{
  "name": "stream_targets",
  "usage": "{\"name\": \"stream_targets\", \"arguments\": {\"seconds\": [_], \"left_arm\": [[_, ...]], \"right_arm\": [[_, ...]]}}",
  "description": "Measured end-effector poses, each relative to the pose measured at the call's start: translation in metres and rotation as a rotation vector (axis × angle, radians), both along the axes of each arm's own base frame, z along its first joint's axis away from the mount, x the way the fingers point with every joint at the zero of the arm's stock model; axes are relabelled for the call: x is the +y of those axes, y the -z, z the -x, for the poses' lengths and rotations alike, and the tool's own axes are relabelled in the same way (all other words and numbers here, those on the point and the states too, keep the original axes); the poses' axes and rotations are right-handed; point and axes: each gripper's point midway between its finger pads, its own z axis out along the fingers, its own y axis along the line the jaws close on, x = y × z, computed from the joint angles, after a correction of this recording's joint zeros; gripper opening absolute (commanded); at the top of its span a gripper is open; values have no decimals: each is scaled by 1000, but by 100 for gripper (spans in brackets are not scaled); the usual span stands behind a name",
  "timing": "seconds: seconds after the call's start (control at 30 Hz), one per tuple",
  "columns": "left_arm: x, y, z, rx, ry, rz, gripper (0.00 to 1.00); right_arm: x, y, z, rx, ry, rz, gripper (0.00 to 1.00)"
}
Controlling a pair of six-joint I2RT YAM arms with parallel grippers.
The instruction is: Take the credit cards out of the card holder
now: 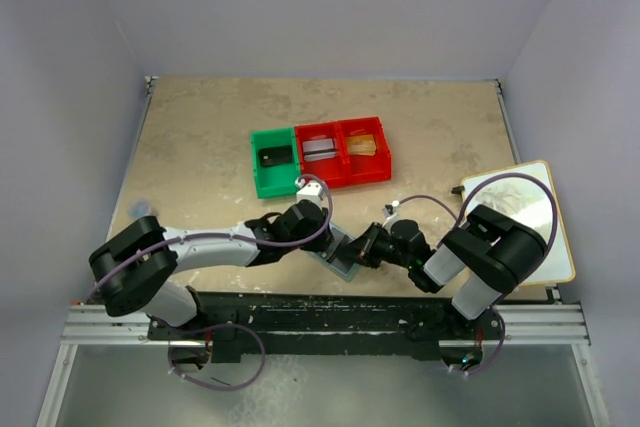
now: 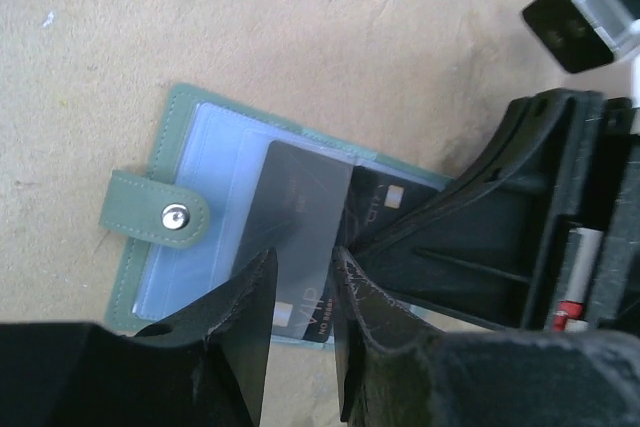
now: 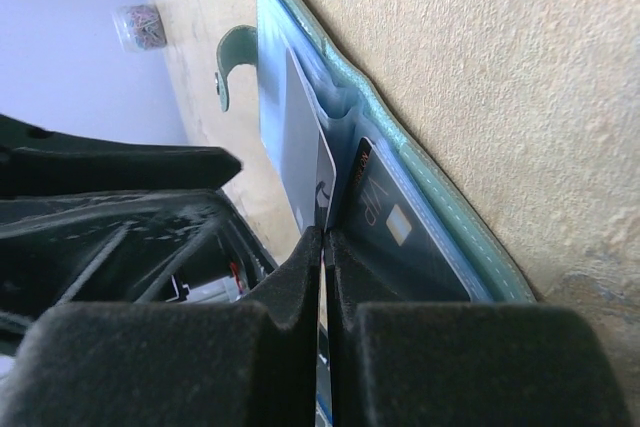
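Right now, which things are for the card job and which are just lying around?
For the job: light blue-green bifold card holder, grey plastic card, black plastic card.
Just lying about: green plastic bin, two red plastic bins, white wood-rimmed board.

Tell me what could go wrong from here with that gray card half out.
The gray card is only partly out of the card holder, and the left gripper straddles it without a clear grip, so it may slip. The right gripper is shut on something thin inside the holder. If that pinch slips, the holder could drag along with the card.
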Motion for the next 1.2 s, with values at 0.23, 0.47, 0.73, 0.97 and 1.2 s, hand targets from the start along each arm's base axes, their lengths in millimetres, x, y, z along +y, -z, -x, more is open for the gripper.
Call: {"name": "stream_targets", "arguments": {"seconds": [0.23,0.47,0.73,0.97,1.2], "left_arm": [[8,30,5,46,-26,-35,25],[12,31,1,30,-53,-51,25],[13,32,0,25,-55,-57,24],[13,32,0,26,-54,-58,23],[13,33,2,32,-46,-57,22]], "right_arm": [[-1,1,1,5,0,5,3],[-1,-3,0,3,1,12,3],[-4,-3,3,15,4,24,4],[-8,-4,3,11,22,31,11],[-10,-1,1,16,36,46,25]]}}
